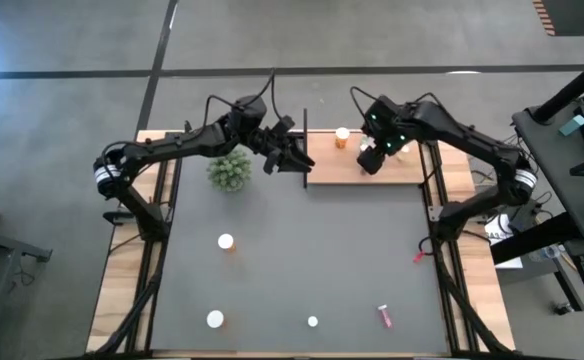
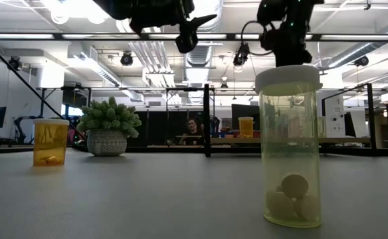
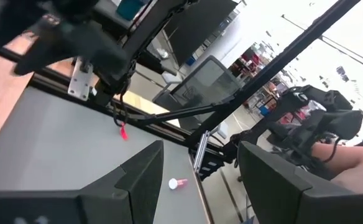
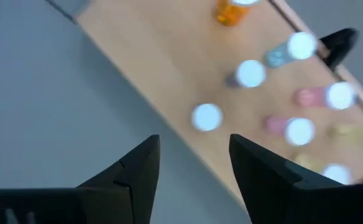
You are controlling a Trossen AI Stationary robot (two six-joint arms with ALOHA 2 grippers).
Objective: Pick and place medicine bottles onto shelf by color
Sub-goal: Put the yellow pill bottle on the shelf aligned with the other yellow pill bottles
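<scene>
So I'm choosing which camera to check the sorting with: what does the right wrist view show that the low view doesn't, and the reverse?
Only the right wrist view shows the row of white-capped bottles on the shelf, seen beyond the open right gripper fingers. Only the low view shows the potted plant, a yellow-green bottle up close and an orange bottle on the table. Both show the orange bottle on the shelf.

Both arms reach far forward, left hand (image 1: 290,152) and right hand (image 1: 369,160) empty, fingers parted.
</scene>
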